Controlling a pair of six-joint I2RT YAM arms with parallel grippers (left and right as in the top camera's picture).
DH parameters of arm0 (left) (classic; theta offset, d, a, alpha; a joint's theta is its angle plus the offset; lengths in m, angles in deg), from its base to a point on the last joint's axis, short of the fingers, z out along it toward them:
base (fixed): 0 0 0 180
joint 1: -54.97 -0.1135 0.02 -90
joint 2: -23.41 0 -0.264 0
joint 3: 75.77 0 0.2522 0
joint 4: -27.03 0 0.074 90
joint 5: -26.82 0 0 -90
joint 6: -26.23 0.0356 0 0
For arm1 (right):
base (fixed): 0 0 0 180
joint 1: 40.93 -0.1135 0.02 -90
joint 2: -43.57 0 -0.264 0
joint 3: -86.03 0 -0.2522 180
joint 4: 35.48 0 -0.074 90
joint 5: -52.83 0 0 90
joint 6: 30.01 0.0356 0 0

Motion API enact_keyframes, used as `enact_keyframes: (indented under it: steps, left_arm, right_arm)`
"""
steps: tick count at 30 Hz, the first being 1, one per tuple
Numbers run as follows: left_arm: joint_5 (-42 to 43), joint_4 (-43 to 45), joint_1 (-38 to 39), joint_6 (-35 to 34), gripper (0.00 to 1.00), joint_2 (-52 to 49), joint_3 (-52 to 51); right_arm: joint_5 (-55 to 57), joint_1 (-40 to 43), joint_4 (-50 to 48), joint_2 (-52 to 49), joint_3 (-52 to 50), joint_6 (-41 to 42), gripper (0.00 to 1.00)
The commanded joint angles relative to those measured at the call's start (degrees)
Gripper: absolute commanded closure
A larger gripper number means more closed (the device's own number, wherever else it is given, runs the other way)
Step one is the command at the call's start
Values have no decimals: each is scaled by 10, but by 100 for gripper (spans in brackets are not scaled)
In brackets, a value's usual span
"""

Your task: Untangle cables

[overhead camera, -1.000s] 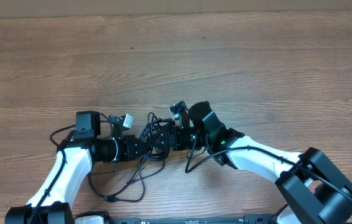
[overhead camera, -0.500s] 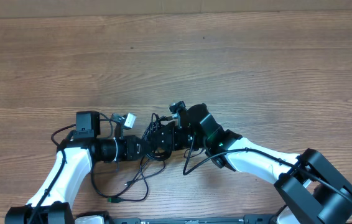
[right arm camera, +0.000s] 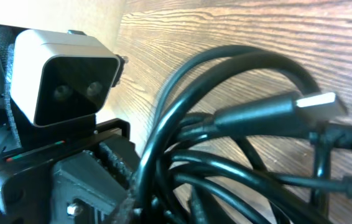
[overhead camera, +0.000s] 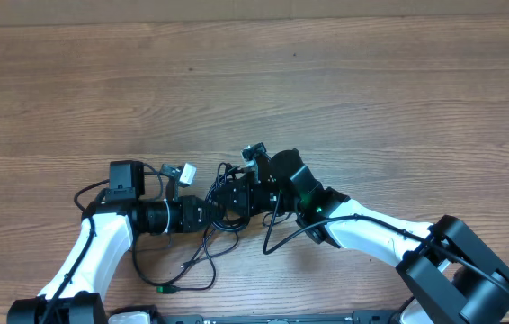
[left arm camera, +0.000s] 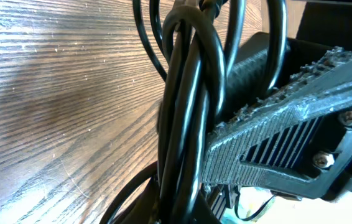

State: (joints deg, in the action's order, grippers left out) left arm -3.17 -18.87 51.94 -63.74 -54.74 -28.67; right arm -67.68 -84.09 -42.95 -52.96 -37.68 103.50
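The cables (overhead camera: 227,171) are thin black cords bunched between my two grippers near the table's front middle. My left gripper (overhead camera: 211,211) is shut on the bundle, and the cords (left arm camera: 182,112) run straight up out of its jaws (left arm camera: 182,211). My right gripper (overhead camera: 239,198) faces it from the right and is shut on the same cables (right arm camera: 226,118); its ribbed finger (left arm camera: 275,143) presses against them. A plug with a silver tip (right arm camera: 316,101) sticks out of the tangle. A loose strand hangs toward the front edge and ends in a green plug (overhead camera: 166,290).
The wooden table (overhead camera: 326,90) stretches away behind the grippers. The left wrist's white camera (right arm camera: 61,78) sits very close to the right gripper. The right arm's own thick wire (overhead camera: 281,236) loops beside the bundle.
My right gripper has slid left into the bundle and its jaws have closed on the cords. The left gripper kept its hold, and the loose strand shifted a little.
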Motion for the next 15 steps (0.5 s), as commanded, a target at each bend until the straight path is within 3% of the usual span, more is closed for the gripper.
enact_keyframes:
  steps: [1, 4, 12, 15]
  left_arm:
    - [39, -4, 5, 17, 96, 3, 1]
    - [39, -4, 5, 17, 96, 3, 1]
    - [36, -5, 5, 17, 96, 3, 1]
    - [-9, -9, 5, 16, 96, 3, 1]
  right_arm:
    - [4, 0, -7, 6, 3, -3, 89]
    - [4, 0, -11, 6, 3, -3, 96]
    - [4, 2, -28, 6, 3, -3, 96]
    - [-41, 22, -58, 8, 3, -3, 96]
